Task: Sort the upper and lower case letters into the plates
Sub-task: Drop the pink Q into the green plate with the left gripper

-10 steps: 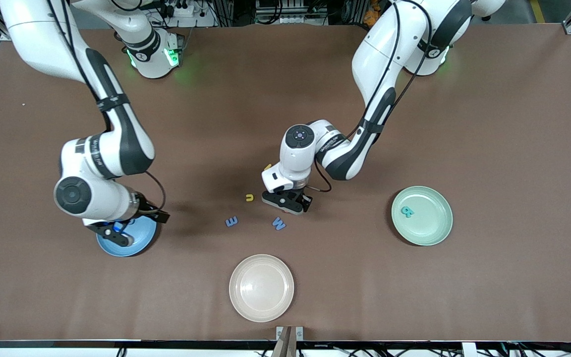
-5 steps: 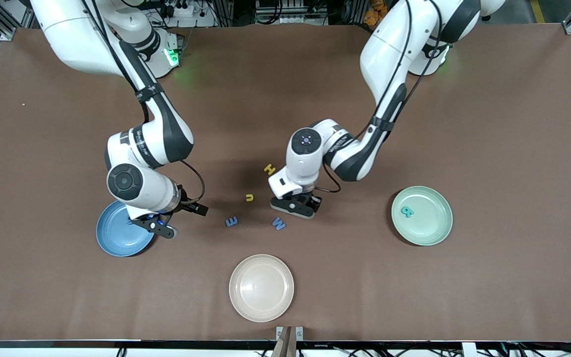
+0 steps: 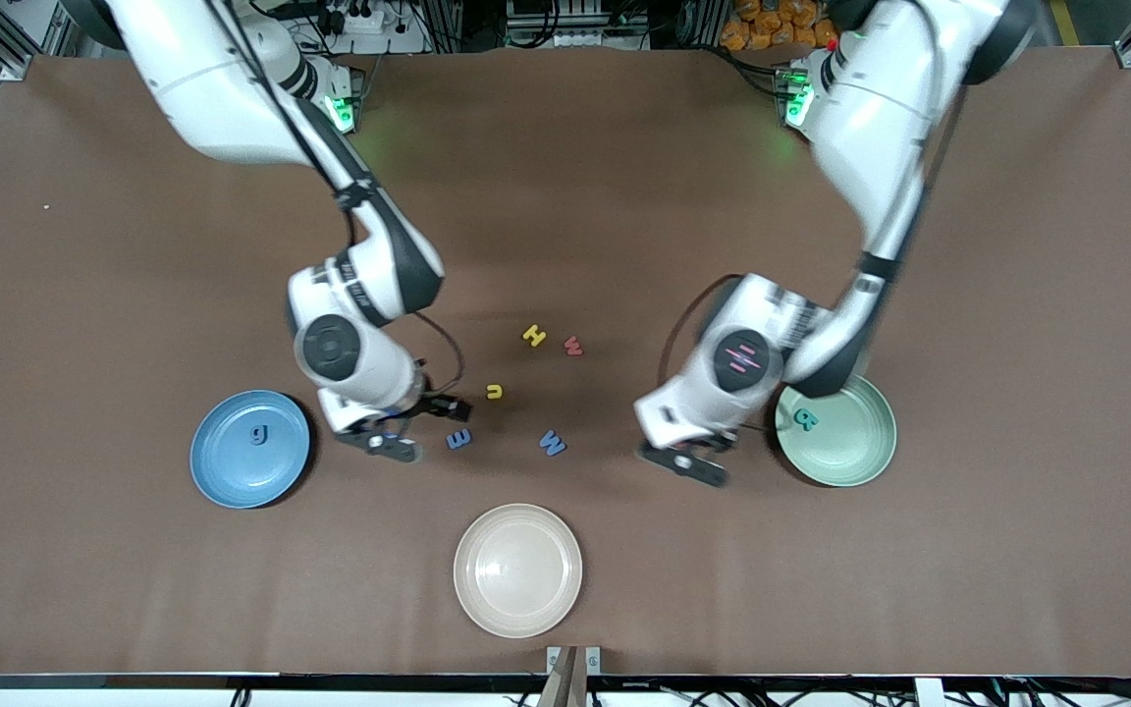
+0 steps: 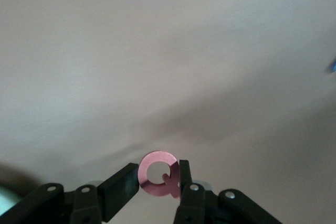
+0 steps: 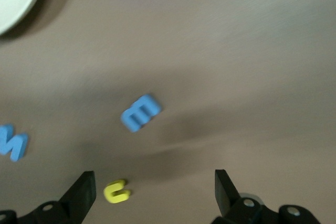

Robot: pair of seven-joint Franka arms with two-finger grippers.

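Observation:
My left gripper (image 3: 687,462) hangs over the table beside the mint green plate (image 3: 855,457), which holds a teal letter (image 3: 806,419). In the left wrist view its fingers (image 4: 118,192) are shut on a pink letter Q (image 4: 157,181). My right gripper (image 3: 384,443) is open and low over the table between the blue plate (image 3: 217,476) and the blue E (image 3: 458,439). A dark g (image 3: 258,432) lies in the blue plate. The right wrist view shows the blue E (image 5: 140,112) and a yellow u (image 5: 116,191) ahead of the open right gripper (image 5: 155,187).
Loose on the table's middle lie a yellow H (image 3: 534,336), a red w (image 3: 573,346), the yellow u (image 3: 494,392) and a blue M (image 3: 553,443). A cream-white plate (image 3: 517,589) sits nearest the front camera.
My right arm left the blue plate, with the g now lying in it, and moved toward the blue E. My left arm carried the pink Q from the middle toward the green plate.

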